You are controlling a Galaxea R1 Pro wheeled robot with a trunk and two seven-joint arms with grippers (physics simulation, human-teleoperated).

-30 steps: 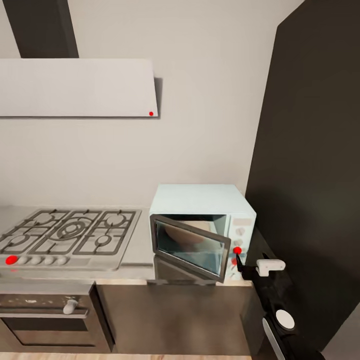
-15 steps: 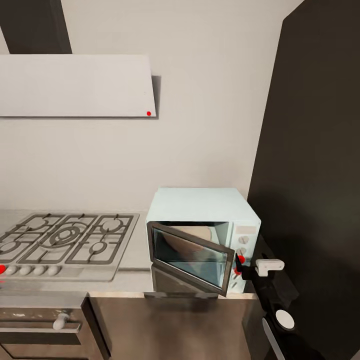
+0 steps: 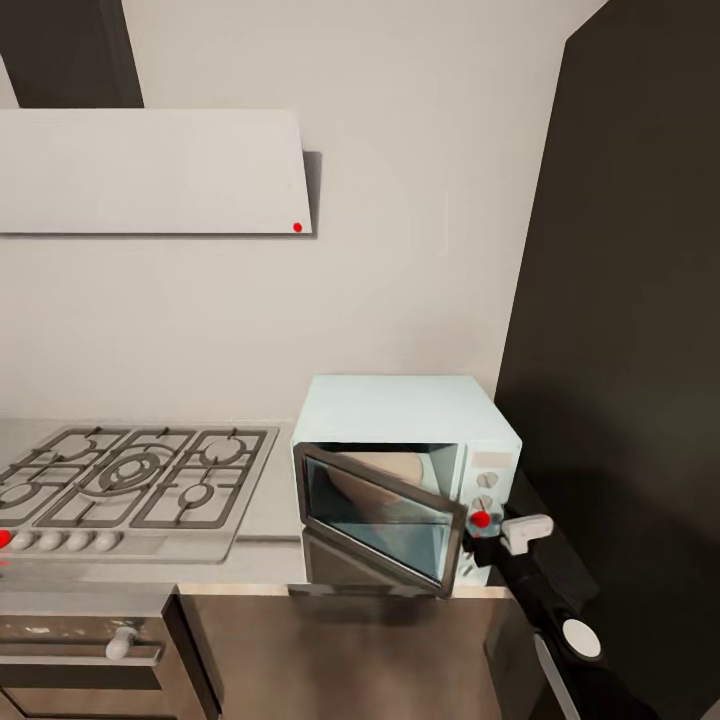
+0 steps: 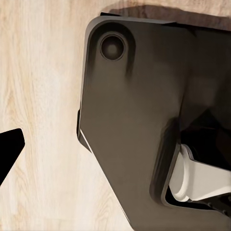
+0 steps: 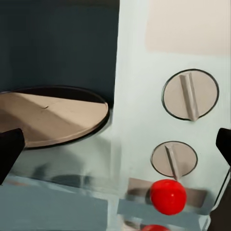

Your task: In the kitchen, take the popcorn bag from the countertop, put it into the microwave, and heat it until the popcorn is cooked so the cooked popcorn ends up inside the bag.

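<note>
Just beyond the right tool (image 3: 478, 545), microwave (image 3: 405, 410) knobs (image 5: 188, 95)

Steel counter (image 3: 275, 500) runs along a pale wall w/ dark cabinet fronts below. On it, at its right end next to a tall dark cabinet (image 3: 620, 350), sits a mint-blue microwave (image 3: 400, 420), door (image 3: 375, 520) swung partly open over the counter's front edge. Gas hob (image 3: 130, 480) w/ black grates is set into the counter to the left, just beside the microwave.
</note>
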